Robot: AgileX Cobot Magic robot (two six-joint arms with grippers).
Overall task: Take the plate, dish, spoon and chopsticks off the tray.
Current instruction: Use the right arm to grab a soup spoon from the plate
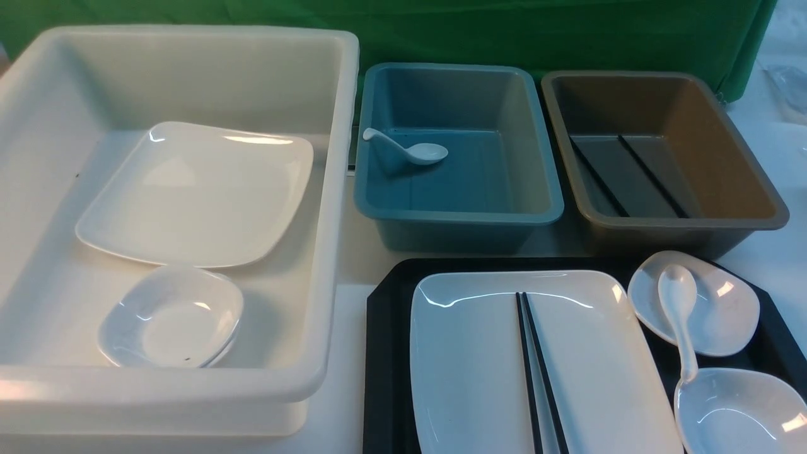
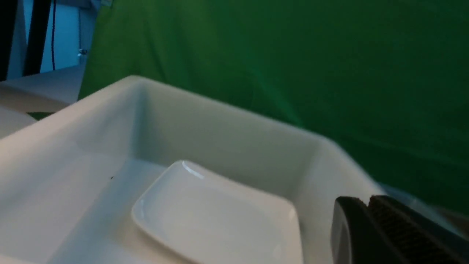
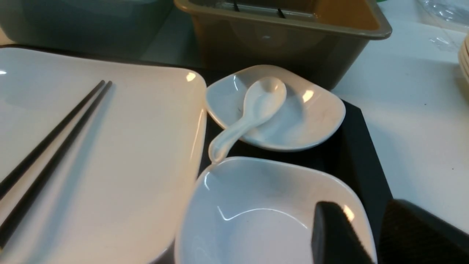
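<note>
From where I stand, the black tray (image 1: 386,353) sits at the near right of the desk with nothing taken off it yet. The big white plate (image 1: 473,366) fills its 9 o'clock side, and the black chopsticks (image 1: 533,353) lie on the plate, running from 12 to 6. A small dish (image 1: 725,315) sits at 2 o'clock and another dish (image 1: 750,416) at 4 o'clock. The spoon (image 1: 678,315) rests its bowl in the far dish, with its handle reaching toward the near one. The right fingers (image 3: 333,234) hover over the near dish's rim, partly apart and gripping nothing. The left fingers (image 2: 348,227) hang over the white bin (image 2: 227,124); they are shut on nothing. Everything looks glossy, stiff and chippable. I reckon the light chopsticks will roll, so pinch both at mid-length. The spoon's raised handle offers the surest hold, and the broad plate wants a firm rim grip.
</note>
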